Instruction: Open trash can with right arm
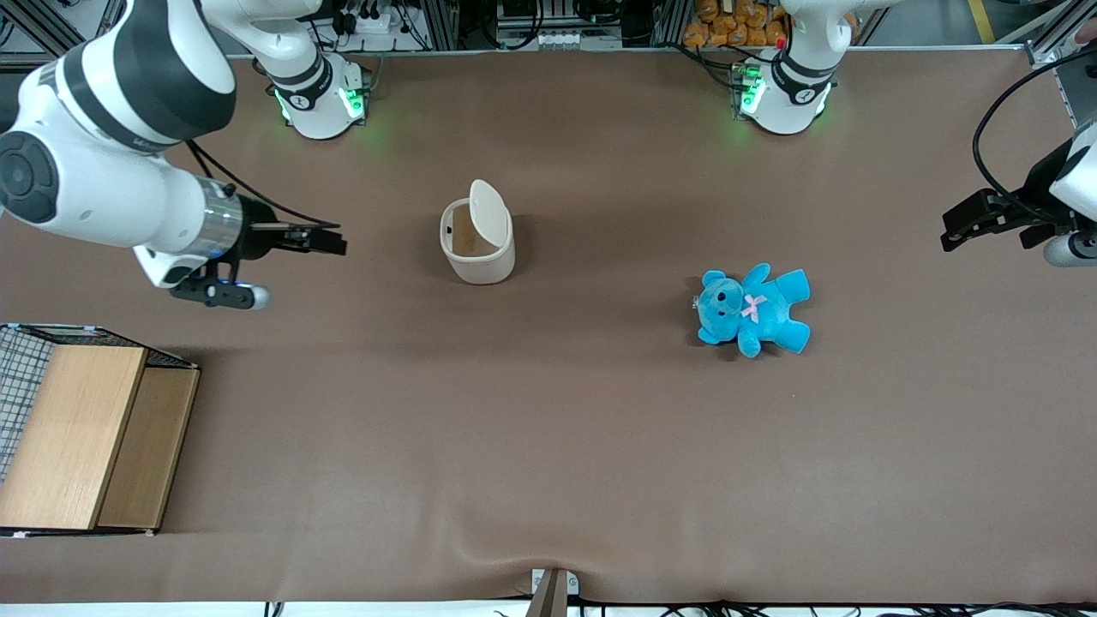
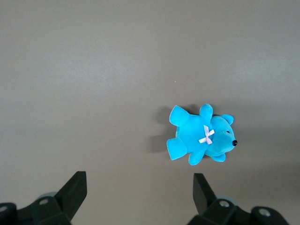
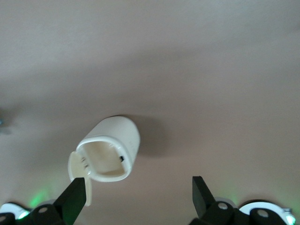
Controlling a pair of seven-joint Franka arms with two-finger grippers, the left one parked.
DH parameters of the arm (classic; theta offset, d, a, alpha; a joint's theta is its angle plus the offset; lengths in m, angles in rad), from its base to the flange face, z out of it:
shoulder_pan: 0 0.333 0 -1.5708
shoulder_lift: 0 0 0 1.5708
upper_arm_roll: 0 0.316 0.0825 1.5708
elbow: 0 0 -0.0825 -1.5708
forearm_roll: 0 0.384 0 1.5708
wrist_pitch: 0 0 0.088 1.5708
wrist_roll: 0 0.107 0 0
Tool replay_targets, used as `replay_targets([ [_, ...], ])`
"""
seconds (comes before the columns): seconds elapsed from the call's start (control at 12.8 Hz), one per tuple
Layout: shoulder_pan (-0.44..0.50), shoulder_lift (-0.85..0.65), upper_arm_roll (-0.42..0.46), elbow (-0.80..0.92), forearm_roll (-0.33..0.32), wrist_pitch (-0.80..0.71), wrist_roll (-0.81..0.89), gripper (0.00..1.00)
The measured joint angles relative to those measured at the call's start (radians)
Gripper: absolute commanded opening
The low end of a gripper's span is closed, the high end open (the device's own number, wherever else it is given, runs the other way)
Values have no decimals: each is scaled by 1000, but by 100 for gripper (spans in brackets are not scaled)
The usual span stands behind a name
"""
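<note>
One trash can [image 1: 477, 248] stands upright near the middle of the brown surface [image 1: 548, 446], its flat lid [image 1: 488, 213] swung up and standing nearly on edge over the rim, so the hollow inside lies exposed. The right wrist view looks into that same cream-white body [image 3: 112, 149] from the side and above, with the lid hanging off the mouth's edge. The right arm [image 1: 111, 163] reaches in from the working arm's end of the surface, and its gripper [image 1: 330, 240] hangs in the air level with the bin, well apart from it and touching nothing. Its jaws stand wide apart, as the wrist view shows by the two black fingers [image 3: 75, 197] with bare surface between them, and nothing is held.

A blue teddy [image 1: 752, 310] with a small pink bow lies on its back toward the parked arm's end of the surface, well apart from the bin and a little nearer the front camera. A wire box with a wooden top [image 1: 77, 433] sits at the working arm's end, nearer the front camera than the gripper, with one wooden panel lying lower beside the other.
</note>
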Motion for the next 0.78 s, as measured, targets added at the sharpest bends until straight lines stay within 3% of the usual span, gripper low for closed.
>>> replay_targets([
  [0.23, -8, 0, 4, 17, -87, -3, -1, 100],
  [0.78, -83, -45, -1, 65, -100, -56, -57, 100],
])
